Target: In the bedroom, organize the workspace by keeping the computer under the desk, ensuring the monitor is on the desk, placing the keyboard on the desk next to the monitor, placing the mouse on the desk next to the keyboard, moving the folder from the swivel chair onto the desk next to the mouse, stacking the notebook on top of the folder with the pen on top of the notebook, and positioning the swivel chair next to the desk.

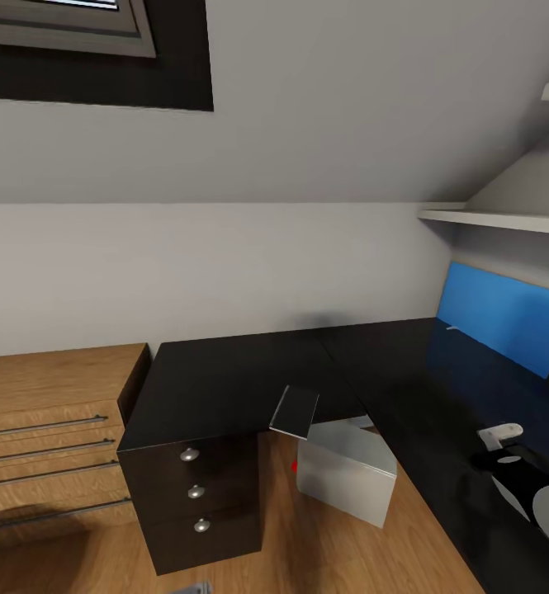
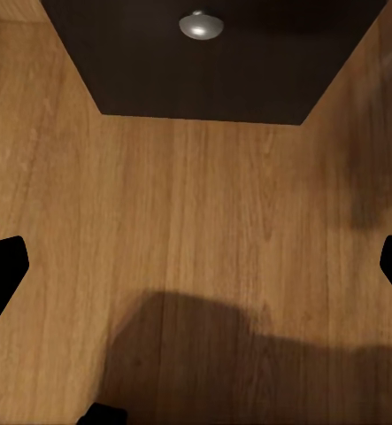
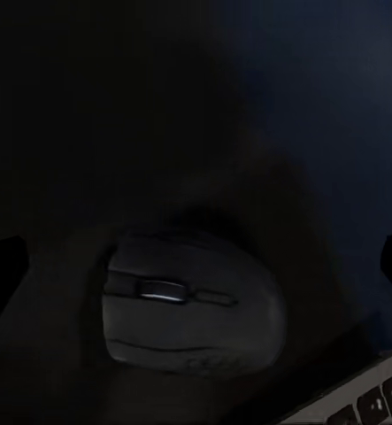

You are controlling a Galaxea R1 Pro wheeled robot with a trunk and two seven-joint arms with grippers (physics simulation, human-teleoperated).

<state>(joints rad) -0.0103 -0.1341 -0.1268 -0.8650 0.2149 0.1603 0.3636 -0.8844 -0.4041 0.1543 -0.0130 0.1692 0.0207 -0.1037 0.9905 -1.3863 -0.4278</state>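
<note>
Right gripper sits low at the right edge of the head view, over the black desk; jaw state can't be read from there. Desk is L-shaped, drawer unit with three round knobs under its left end. Grey computer is on the wood floor in the desk's inner corner, partly under the top. A thin flat grey item overhangs the desk edge just above it; can't tell what it is. Blue panel stands at the back of the desk's right wing.

Left wrist view: left gripper hangs over bare floor, fingertips wide apart, nothing between them. Drawer unit's knob is ahead.

Right wrist view: right fingertips spread wide. Mouse lies on the dark desk between them, not touched. Corner of the keyboard is just beside the mouse.
</note>
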